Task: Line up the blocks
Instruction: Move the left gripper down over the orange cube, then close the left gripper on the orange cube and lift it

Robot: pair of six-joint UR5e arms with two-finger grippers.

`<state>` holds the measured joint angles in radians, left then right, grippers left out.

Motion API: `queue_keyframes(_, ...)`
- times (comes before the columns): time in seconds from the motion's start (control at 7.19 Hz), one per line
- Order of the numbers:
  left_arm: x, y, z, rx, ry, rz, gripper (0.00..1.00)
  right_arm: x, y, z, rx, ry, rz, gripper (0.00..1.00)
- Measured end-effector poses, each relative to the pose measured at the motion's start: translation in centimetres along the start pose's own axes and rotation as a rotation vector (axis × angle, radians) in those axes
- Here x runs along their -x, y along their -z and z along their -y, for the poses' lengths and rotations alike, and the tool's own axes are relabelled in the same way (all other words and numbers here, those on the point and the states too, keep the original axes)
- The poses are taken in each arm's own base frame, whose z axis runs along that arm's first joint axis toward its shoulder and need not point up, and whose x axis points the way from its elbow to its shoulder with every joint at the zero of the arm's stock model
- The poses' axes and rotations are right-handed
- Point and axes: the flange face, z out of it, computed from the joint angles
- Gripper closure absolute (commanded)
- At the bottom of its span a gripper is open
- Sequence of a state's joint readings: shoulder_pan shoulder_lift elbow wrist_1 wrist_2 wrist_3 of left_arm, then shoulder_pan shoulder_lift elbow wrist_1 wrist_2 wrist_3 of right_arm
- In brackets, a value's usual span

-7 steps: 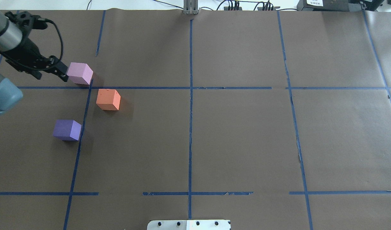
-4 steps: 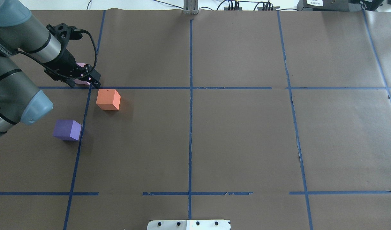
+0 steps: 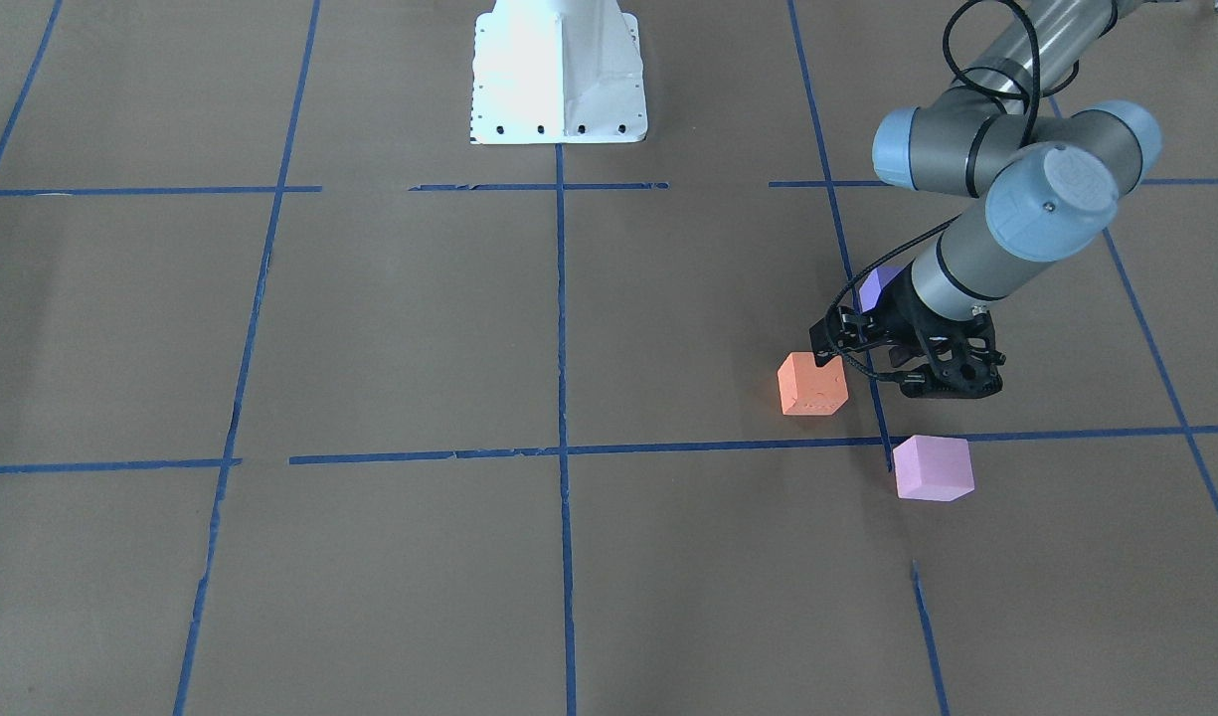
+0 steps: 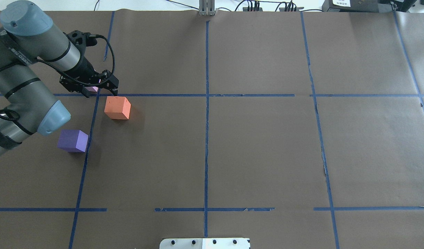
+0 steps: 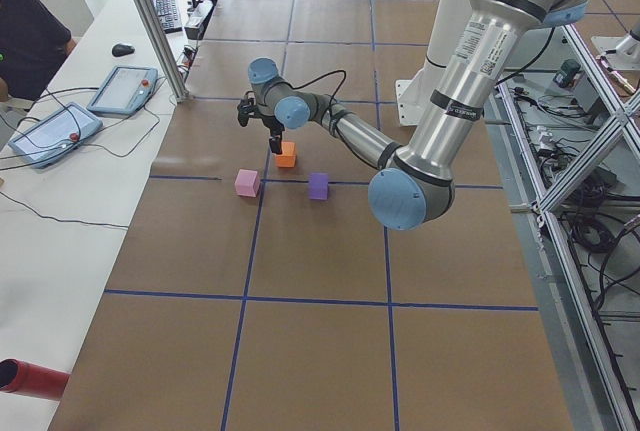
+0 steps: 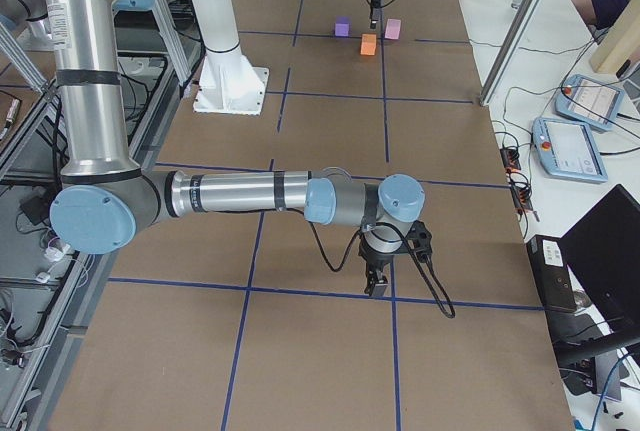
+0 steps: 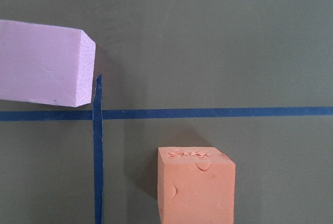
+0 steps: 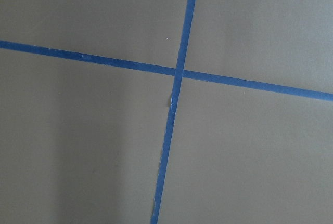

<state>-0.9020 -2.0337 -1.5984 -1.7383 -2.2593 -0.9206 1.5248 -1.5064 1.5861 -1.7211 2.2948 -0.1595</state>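
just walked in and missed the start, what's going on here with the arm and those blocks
The left arm's tool hangs open and empty above the table, between the pink block and the orange block. The purple block sits apart, nearer the robot. All three lie in a zigzag, not yet a line. The right arm's tool is far off, near no block.

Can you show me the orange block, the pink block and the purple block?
orange block (image 4: 117, 108), overhead view, middle of the block.
pink block (image 3: 933, 467), front-facing view, middle of the block.
purple block (image 4: 73, 140), overhead view, middle of the block.
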Motion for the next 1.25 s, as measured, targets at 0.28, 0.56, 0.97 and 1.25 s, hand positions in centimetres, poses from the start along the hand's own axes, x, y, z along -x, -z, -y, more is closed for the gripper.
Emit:
queue_keyframes(0.28,-1.3,-1.7,0.4,0.020,0.064,0.010,0.00,0.0,0.0,0.0,0.000,0.000,0.000,0.00)
queue_keyframes(0.56,-1.5,-3.4,0.1,0.038,0.124,0.017,0.00,0.0,0.0,0.0,0.000,0.000,0.000,0.00)
queue_keyframes(0.97,-2.3,-6.7,-1.8,0.069,0.090,0.016,0.00,0.0,0.0,0.0,0.000,0.000,0.000,0.00)
queue_keyframes(1.25,-2.2,-7.5,-2.0,0.064,0.044,0.028,0.01,0.0,0.0,0.0,0.000,0.000,0.000,0.00)
